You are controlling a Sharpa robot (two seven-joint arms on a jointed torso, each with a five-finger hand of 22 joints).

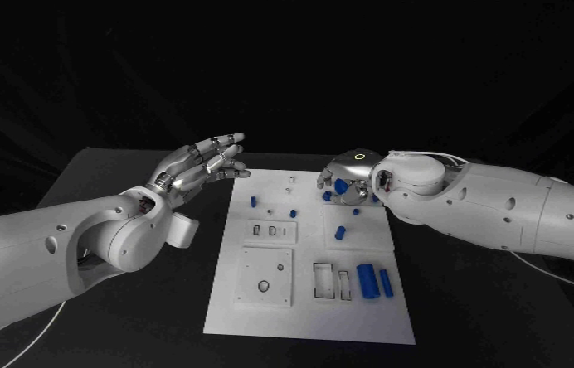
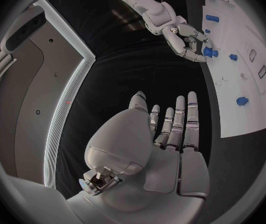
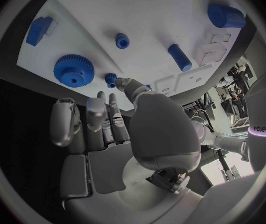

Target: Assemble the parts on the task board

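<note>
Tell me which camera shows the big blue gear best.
The right wrist view: the big blue gear lies on the task board in plain sight, teeth and centre hole clear, just beyond the right hand. In the head view that hand covers it. In the left wrist view I cannot pick it out among the blue pieces.

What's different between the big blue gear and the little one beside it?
The large gear is much wider than the small gear. The large gear shows a raised hub with a hole; the small gear's centre is too small to read. The small gear lies close to the right hand and its fingers; the large gear lies farther off. Both are blue, toothed and lie flat on the task board.
</note>
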